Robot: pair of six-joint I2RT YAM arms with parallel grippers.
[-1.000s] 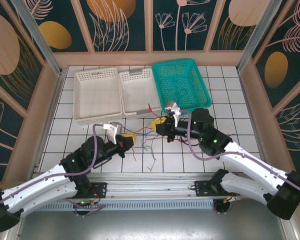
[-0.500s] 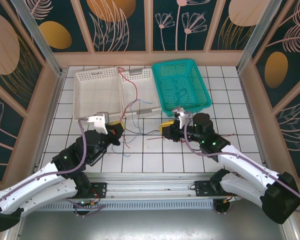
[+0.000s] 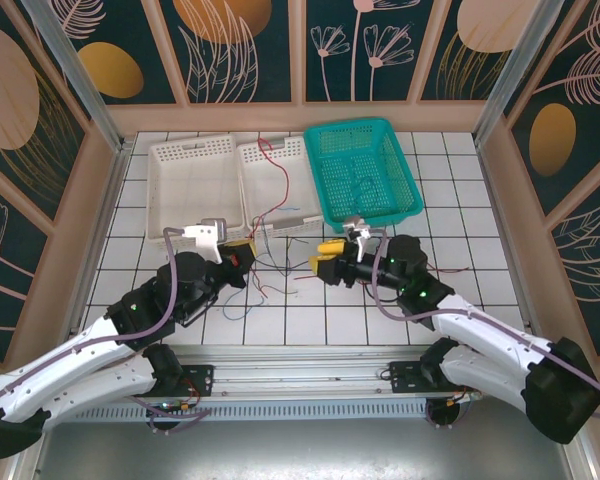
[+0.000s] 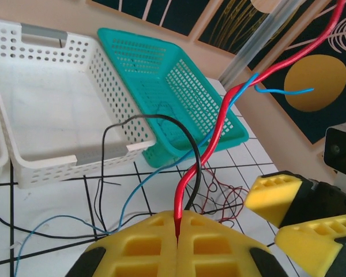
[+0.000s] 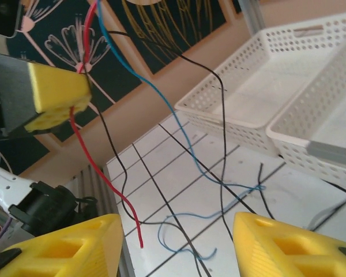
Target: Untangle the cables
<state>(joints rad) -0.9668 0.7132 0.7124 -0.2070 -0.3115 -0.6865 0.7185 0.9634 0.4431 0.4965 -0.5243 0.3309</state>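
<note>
Red cable (image 4: 221,124) lengthwise toward white basket (image 4: 113,99)

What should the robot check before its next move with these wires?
1. Is the left tool shut on the red wire? Ok.
2. Is the right tool open, ready to grab? Ok.
3. Is the red wire clear of the blue wire? Not ok, they cross.
4. Is the red wire clear of the black wire? Not ok, they cross.
5. Is the red wire's far end loose? Cannot tell.

Glossy red cable (image 4: 177,209), perforated teal plastic basket (image 4: 161,63), smooth white tiled table (image 3: 460,200)
</note>
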